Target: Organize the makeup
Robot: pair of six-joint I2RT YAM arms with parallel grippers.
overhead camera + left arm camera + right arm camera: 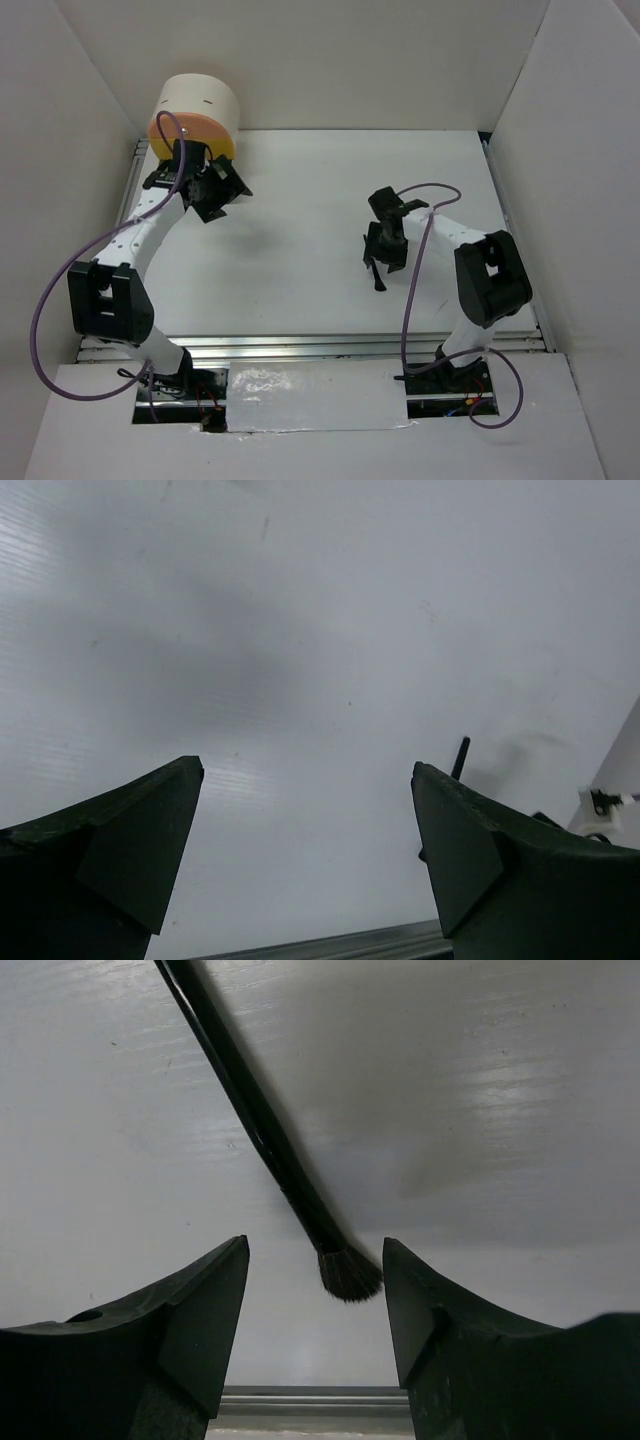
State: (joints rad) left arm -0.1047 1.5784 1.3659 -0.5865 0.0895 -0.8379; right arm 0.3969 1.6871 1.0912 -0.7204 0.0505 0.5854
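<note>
3 cameras: 1 overhead, 2 on the wrists.
The top camera looked down from behind the arm bases (165, 375) over the whole tabletop (320, 200); the wrist cameras looked close past the left pincer (308, 770) and right pincer (312, 1260) at patches of it.

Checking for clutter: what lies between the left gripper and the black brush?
Only bare white table between the left gripper and the black brush; the top view shows that stretch.

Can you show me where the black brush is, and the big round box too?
black brush (252, 1110): right wrist view, on the middle of its thin handle.
round box (198, 103): top external view, on its cream upper part, above the orange band.
</note>
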